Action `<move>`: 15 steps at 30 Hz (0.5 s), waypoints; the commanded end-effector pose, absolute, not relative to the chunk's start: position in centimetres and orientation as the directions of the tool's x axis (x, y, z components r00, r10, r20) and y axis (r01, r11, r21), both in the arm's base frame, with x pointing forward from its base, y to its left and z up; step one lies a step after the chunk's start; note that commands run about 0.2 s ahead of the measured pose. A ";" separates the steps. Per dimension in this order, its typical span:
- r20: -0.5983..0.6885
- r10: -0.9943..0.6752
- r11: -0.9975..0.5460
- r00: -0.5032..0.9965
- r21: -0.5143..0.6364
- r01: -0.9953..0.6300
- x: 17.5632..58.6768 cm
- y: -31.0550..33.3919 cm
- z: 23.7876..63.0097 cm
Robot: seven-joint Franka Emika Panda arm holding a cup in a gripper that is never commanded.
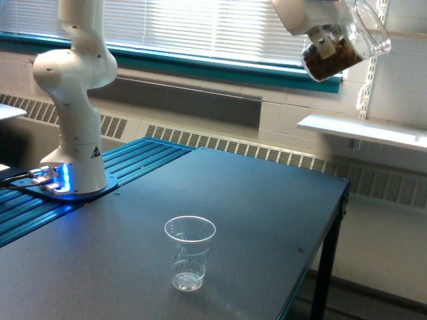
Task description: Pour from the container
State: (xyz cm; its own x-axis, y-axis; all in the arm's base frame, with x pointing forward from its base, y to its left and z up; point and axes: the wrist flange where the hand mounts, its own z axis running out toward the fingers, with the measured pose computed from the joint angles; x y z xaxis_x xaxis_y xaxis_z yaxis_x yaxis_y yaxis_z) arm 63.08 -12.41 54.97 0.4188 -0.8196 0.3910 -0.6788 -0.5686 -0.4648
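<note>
High at the exterior view's upper right, my gripper (pixel 325 41) is shut on the container (pixel 347 44), a wide clear plastic jar with a lipped rim. The jar is tilted, its rim pointing up and to the right, and brown granular contents lie in its lower left part. A smaller tapered clear cup (pixel 189 253) with printed marks stands upright on the dark table (pixel 267 220), well below and to the left of the jar. The cup looks empty. My fingers are partly hidden behind the jar.
The arm's white base (pixel 73 160) stands on a blue ribbed plate at the table's left. The table's right edge (pixel 339 220) drops off beside a black leg. A white shelf (pixel 363 130) and window blinds lie behind.
</note>
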 end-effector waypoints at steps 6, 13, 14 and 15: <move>0.432 -0.824 -0.563 0.368 -0.544 -0.622 59.9 -13.1 61.4; 0.462 -0.825 -0.558 0.326 -0.573 -0.600 57.4 -13.0 64.2; 0.466 -0.824 -0.558 0.321 -0.575 -0.599 57.0 -13.0 64.7; 0.471 -0.822 -0.561 0.319 -0.576 -0.595 56.5 -13.1 65.1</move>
